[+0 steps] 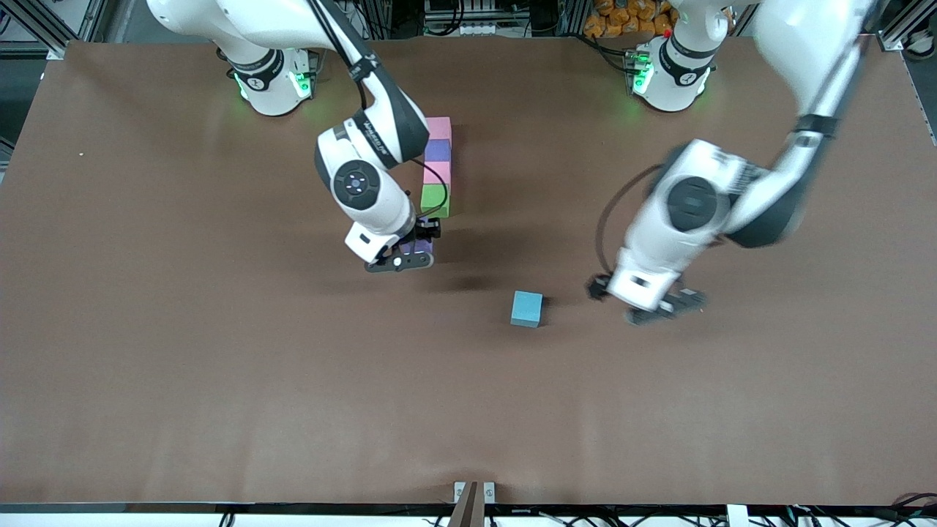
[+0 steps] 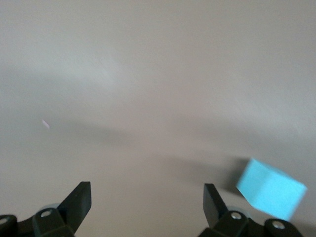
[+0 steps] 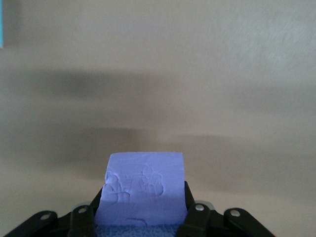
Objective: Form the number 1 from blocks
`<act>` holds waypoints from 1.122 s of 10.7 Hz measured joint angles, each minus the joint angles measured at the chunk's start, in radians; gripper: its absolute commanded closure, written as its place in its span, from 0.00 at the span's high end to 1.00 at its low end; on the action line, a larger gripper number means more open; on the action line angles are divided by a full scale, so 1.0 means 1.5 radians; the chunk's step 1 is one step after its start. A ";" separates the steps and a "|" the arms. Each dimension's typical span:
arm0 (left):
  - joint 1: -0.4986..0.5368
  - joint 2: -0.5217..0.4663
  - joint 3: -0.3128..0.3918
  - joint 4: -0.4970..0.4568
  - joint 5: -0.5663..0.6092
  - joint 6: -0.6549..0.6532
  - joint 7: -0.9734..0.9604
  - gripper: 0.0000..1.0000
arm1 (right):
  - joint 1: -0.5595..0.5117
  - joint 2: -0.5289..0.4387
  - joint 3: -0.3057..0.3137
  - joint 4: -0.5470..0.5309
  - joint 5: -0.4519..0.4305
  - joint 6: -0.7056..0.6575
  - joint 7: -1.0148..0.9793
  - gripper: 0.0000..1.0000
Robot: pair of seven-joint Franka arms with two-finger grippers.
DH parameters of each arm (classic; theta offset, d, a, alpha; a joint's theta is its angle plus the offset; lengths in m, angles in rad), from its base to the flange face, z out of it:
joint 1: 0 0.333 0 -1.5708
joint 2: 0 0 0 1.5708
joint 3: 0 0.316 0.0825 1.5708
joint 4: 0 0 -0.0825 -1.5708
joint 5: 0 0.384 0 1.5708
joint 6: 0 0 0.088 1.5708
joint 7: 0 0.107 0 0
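Evenly lit from overhead; soft dark shadows fall on the brown table (image 1: 219, 366) beneath both arms. The left arm looks motion-blurred, and the light blue cube (image 2: 270, 188) appears smeared in the left wrist view

Loads of bare table (image 1: 183, 366) on the camera side, with just the blue cube (image 1: 526, 308) sitting mid-table beside the left gripper (image 1: 662, 307), and the block column (image 1: 438, 167) crowding right up next to the right arm (image 1: 366, 183).

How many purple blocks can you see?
2. One purple block sits in the column on the table, between two pink ones; the other purple block is held in the right gripper, just past the column's green end.
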 measured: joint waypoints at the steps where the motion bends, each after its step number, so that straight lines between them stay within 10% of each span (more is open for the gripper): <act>1: 0.032 0.000 -0.001 0.013 0.000 0.000 0.042 1.00 | 0.005 0.011 0.000 0.001 0.019 -0.011 0.002 0.33; 12: 0.127 -0.008 0.019 0.044 -0.023 -0.134 0.254 1.00 | 0.038 0.064 -0.002 0.005 0.088 -0.011 0.011 0.44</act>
